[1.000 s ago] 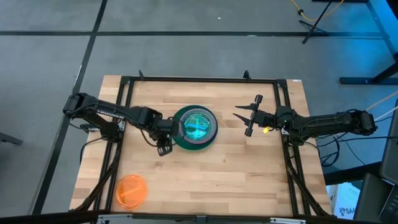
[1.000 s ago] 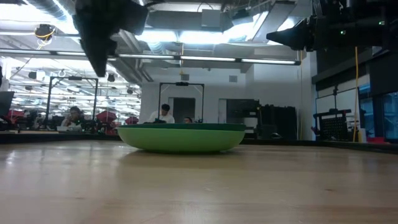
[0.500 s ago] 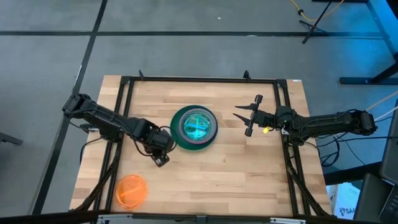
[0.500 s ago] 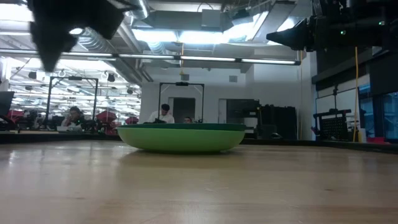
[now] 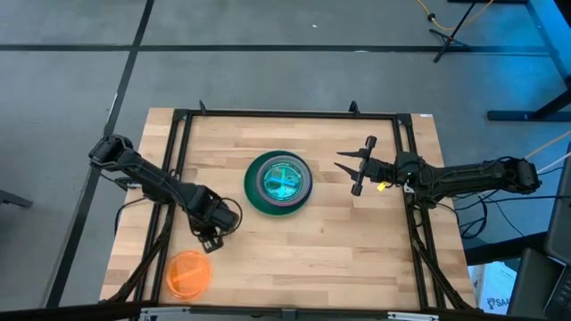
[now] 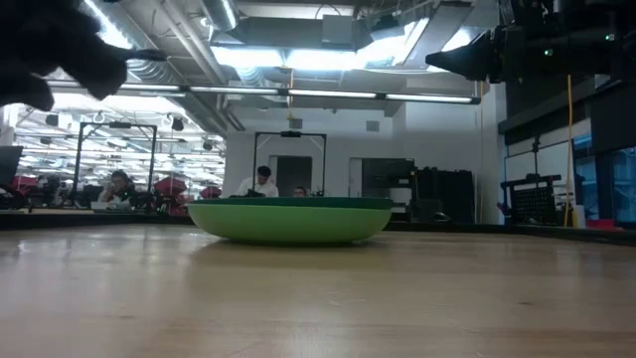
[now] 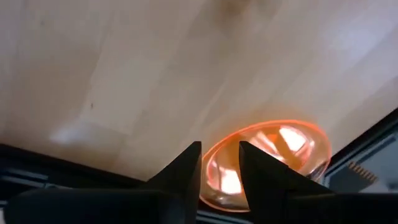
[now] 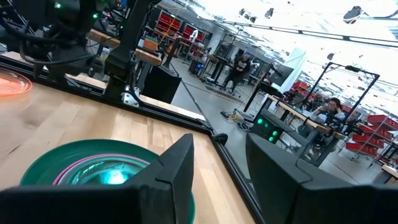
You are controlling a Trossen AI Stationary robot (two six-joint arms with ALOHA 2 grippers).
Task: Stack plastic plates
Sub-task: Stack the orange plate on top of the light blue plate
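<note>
Bare counter (image 5: 357, 241) separates the orange plate (image 5: 188, 273) from the stacked plates (image 5: 279, 183). My left pincer (image 5: 211, 234) hovers near the orange plate, slightly parted, empty; my right pincer (image 5: 352, 167) waits partly open, empty.

The orange plate (image 7: 266, 165) is partly hidden behind the left gripper's fingers (image 7: 186, 171).

Plate stack (image 5: 278, 184) mid-table (image 5: 339, 241), single plate (image 5: 188, 273) alone at front-left corner (well apart), left gripper (image 5: 211, 234) between them, right gripper (image 5: 353, 166) right of stack.
</note>
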